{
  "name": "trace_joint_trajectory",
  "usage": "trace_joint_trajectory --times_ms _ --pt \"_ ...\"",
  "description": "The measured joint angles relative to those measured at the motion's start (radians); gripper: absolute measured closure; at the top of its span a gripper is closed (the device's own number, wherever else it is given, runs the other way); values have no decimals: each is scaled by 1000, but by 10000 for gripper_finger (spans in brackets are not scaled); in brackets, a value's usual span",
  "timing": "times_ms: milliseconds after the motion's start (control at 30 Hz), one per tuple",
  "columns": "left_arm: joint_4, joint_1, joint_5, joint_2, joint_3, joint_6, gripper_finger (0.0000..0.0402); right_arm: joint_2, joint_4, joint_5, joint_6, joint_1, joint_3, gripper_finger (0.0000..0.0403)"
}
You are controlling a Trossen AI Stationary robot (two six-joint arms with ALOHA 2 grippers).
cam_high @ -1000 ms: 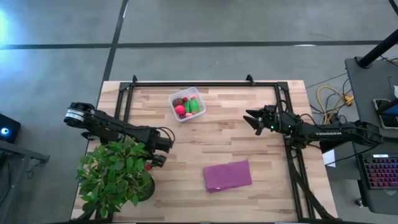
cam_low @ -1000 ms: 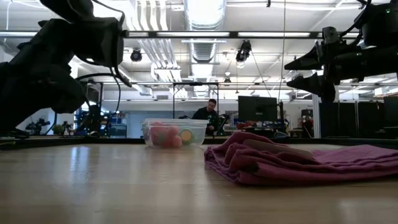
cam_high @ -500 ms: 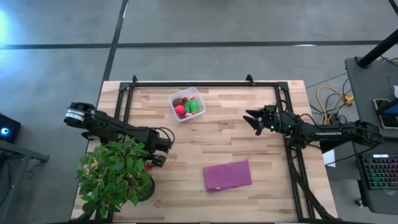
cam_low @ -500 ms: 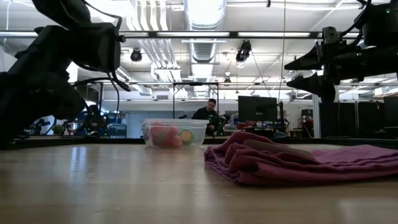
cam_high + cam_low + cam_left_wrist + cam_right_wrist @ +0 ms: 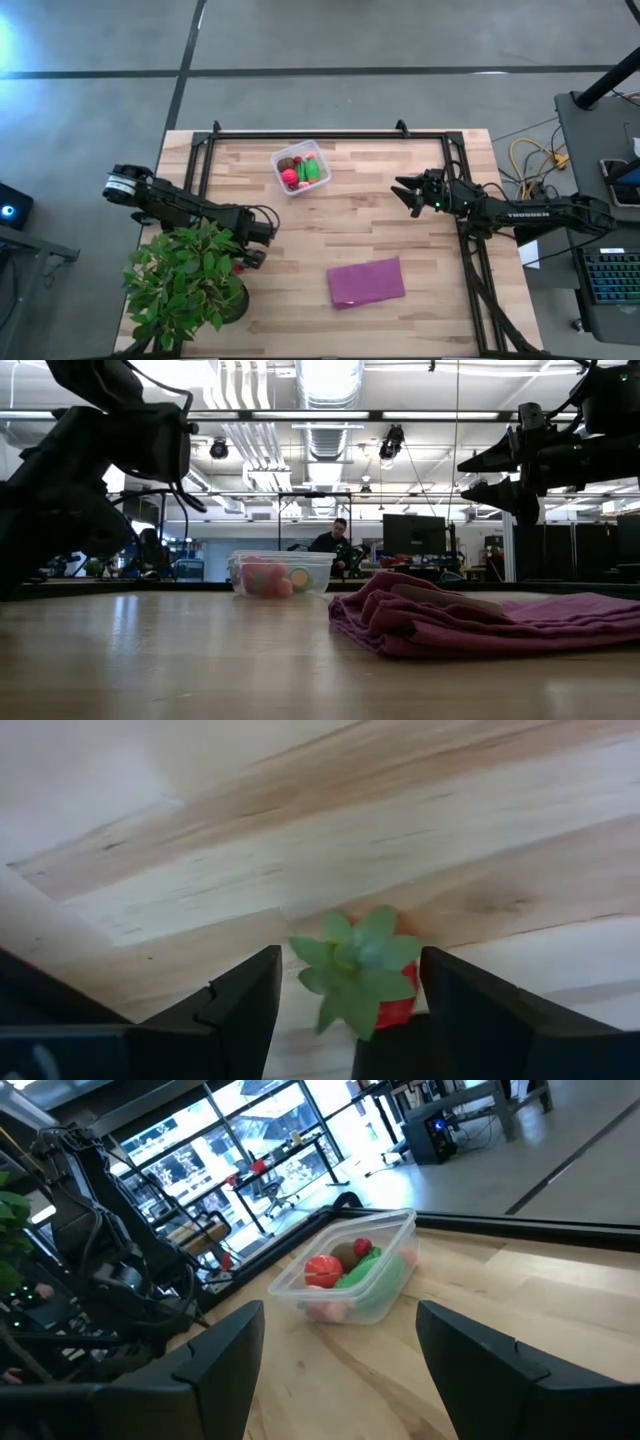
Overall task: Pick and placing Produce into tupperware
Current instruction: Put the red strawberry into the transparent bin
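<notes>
The clear square tupperware (image 5: pixel 301 168) stands near the table's far edge with red, green and brown produce inside; it also shows in the low view (image 5: pixel 282 573) and the right wrist view (image 5: pixel 352 1276). One small red strawberry with a green leafy cap (image 5: pixel 362 978) lies on the wood beside the potted plant, seen from above as a red spot (image 5: pixel 237 267). My left gripper (image 5: pixel 350 960) is open, one finger on each side of that strawberry. My right gripper (image 5: pixel 405 192) is open and raised over the table's right side (image 5: pixel 485 475), facing the tupperware. My left gripper comes at the strawberry from above, a finger (image 5: pixel 240 1010) on each side of it. The strawberry rests on the table. A leaf tip (image 5: pixel 412 952) reaches close to one finger; whether it touches I cannot tell.
A leafy potted plant (image 5: pixel 185 282) stands at the near left corner, close against my left gripper. A crumpled purple cloth (image 5: pixel 366 282) lies near the table's near edge. A black frame (image 5: pixel 300 133) runs along the far and side edges. A person (image 5: pixel 335 544) sits in the room beyond.
In the low view my left arm's wrist has sunk a little toward the table. The right arm, the tupperware and the cloth have kept still.
</notes>
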Motion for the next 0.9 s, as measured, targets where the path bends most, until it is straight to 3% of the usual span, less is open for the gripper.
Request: trace_joint_trajectory --times_ms 433,900 --pt "31 -10 31 0 2 -26 181 0 0 0 0 0 0 149" --pt "41 -21 19 0 -6 -33 255 0 0 0 0 0 0 149"
